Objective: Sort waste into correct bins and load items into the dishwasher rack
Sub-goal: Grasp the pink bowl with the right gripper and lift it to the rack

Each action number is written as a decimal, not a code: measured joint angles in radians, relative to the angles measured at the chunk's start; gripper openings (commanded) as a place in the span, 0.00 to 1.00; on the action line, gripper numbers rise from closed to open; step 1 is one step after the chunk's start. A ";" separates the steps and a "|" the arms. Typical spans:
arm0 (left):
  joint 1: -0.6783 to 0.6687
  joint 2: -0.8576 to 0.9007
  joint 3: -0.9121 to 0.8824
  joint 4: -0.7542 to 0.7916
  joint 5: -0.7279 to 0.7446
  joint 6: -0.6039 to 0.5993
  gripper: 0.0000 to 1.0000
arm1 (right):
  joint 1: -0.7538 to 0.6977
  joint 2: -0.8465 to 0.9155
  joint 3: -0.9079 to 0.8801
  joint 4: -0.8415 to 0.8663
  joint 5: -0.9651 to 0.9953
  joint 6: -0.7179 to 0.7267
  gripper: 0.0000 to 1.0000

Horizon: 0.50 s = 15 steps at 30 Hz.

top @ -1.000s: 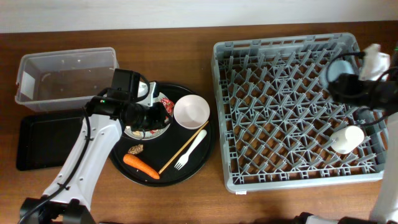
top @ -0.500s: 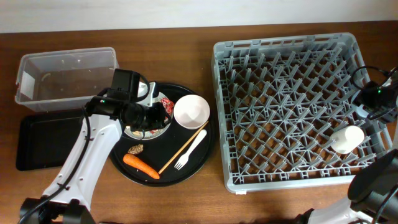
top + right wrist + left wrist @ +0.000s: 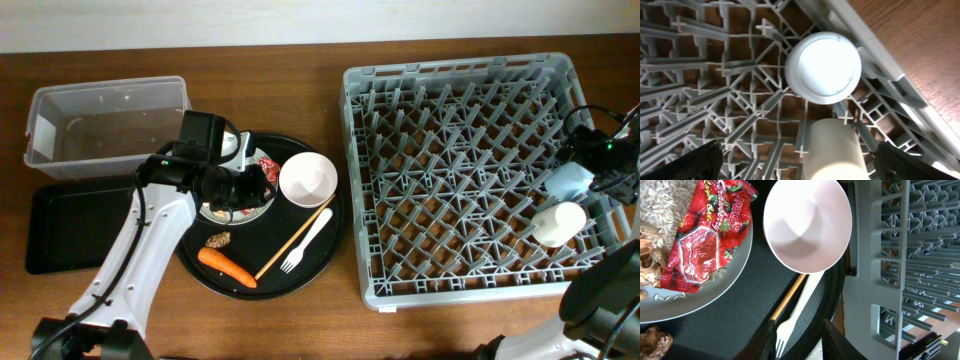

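Right claw: sprung wide within the last second, fingers now spread to both edges of the wrist view, nothing between them and touching nothing. A second ago it hung high over the far corner of the dishwasher rack; now it sits low at the rack's right side.

New since half a second ago: light-blue cup lying among the pegs, clear of both fingers. It shows end-on, so I cannot tell mouth up or down. Small white cup just beside it, on its side, unmoved.

Reading: cup delivered, two items racked.

Left claw: no shift across the second. Partly spread, gripping nothing, hovering over the round black tray, fork tines below the gap.

Outward: chopstick alongside the fork, white bowl, plate carrying red wrapper and rice. Carrot and brown lump on the same tray. Clear tub and black tray on the counter at left, no waste seen in either. Most sorting remains.
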 measured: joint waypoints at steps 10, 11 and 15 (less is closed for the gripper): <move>0.000 0.000 0.000 0.034 -0.039 0.007 0.45 | 0.177 -0.066 0.000 -0.131 -0.354 -0.167 0.99; 0.000 0.000 0.000 0.060 -0.055 0.007 0.45 | 0.235 -0.098 0.000 -0.132 -0.364 -0.177 0.99; 0.000 0.011 0.000 0.124 -0.078 0.007 0.44 | 0.479 -0.188 0.002 -0.145 -0.394 -0.192 0.99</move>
